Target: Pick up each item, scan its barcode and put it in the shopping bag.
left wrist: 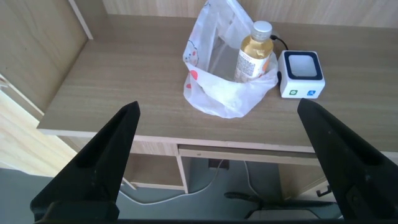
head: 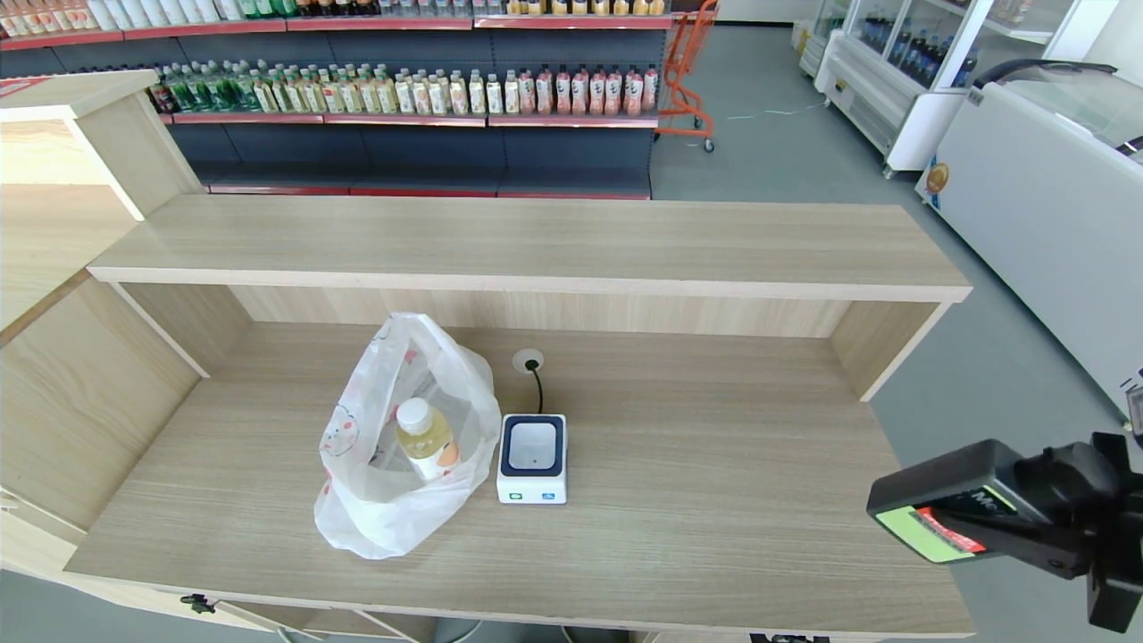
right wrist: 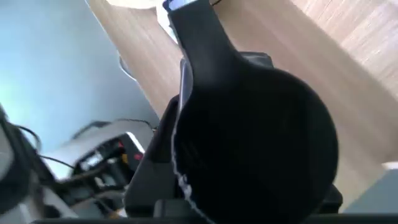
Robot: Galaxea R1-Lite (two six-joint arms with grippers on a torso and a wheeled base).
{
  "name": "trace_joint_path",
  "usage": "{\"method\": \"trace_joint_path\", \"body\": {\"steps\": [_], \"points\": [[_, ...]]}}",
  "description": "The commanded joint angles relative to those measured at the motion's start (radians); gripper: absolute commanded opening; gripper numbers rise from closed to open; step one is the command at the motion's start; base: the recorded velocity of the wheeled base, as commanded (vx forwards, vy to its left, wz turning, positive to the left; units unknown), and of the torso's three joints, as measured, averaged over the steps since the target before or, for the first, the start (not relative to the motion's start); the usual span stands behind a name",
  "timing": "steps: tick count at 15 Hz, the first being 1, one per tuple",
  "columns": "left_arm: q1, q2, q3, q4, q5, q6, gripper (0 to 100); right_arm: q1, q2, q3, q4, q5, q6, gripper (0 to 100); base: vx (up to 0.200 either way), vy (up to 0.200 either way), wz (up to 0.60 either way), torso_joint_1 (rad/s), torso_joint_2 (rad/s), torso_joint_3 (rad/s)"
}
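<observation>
Worktop [head: 714, 464]: recessed wood surface, walled by a left side panel [head: 89, 384], a right side panel [head: 884, 344] and a raised back ledge [head: 536, 241]. The front edge is open.

Shopping bag [head: 357, 500]: white plastic, left of centre, mouth open upward. It is well apart from the left side panel and back from the front edge. Inside it is a bottle [head: 424, 439] with a white cap and yellow drink, leaning slightly.

Scanner [head: 533, 457]: small white box with its window facing up, just beside the bag's right side. Cannot tell whether they touch. Its cable [head: 538, 393] runs back to a grommet [head: 529, 360] in the worktop. The scanner is well apart from the right side panel and the front edge.

Right gripper [head: 1054, 509]: closed around a black canister [head: 946, 513], held on its side with the green-and-red label end toward the scanner. In the head view it sits over the worktop's right front corner, well apart from scanner and bag. Height above the surface cannot be told.

Left gripper [left wrist: 217, 107]: fingers [left wrist: 118, 155] spread wide with nothing between them. It is outside the front edge, facing bag and scanner.
</observation>
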Motion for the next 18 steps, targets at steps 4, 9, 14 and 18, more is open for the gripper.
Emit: {"method": "trace_joint_path", "body": {"steps": [4,9,14,18], "points": [[0.000,0.000,0.000,0.000,0.000,0.000,100,0.264,0.033,-0.047,0.002,-0.300,0.998,0,0.000,0.000,0.00,0.000,0.00,0.000],[0.000,0.000,0.000,0.000,0.000,0.000,100,0.323,0.079,-0.049,-0.041,-0.309,1.180,0,0.000,0.000,0.00,0.000,0.00,0.000],[0.000,0.000,0.000,0.000,0.000,0.001,100,0.323,0.077,-0.047,-0.045,-0.311,1.180,0,0.000,0.040,0.00,0.000,0.00,0.000],[0.000,0.000,0.000,0.000,0.000,0.001,100,0.322,0.094,-0.055,-0.047,-0.351,1.182,0,0.000,0.200,0.00,0.002,0.00,0.005]]}}
